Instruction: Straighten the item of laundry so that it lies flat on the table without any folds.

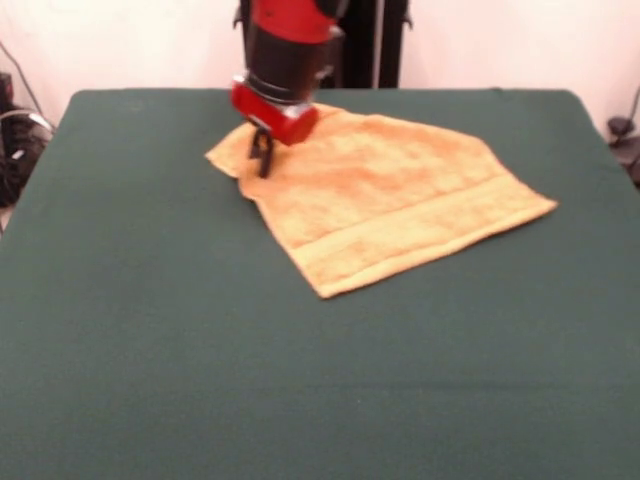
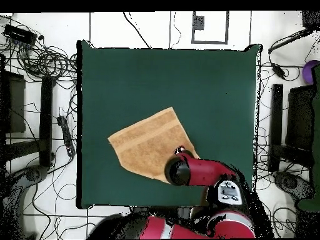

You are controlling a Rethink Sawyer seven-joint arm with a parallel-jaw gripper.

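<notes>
- Right, I'm looking at the towel [image 1: 385,195] lying on the far half of the table [image 1: 150,340], skewed to the table's edges, with its far-left part bunched under the arm.
- I'm holding the gripper [image 1: 262,157] down on that bunched corner, presumably because that is where the fold sits and where a pull outward would open it.
- I'm reading the fingers as close together on the cloth, though I cannot tell whether they are actually pinching it.
- I'm seeing one woven band clearly along the near edge; the other end is hidden.
- Overhead, the arm is covering the fingers and part of that corner of the towel [image 2: 147,147].
</notes>
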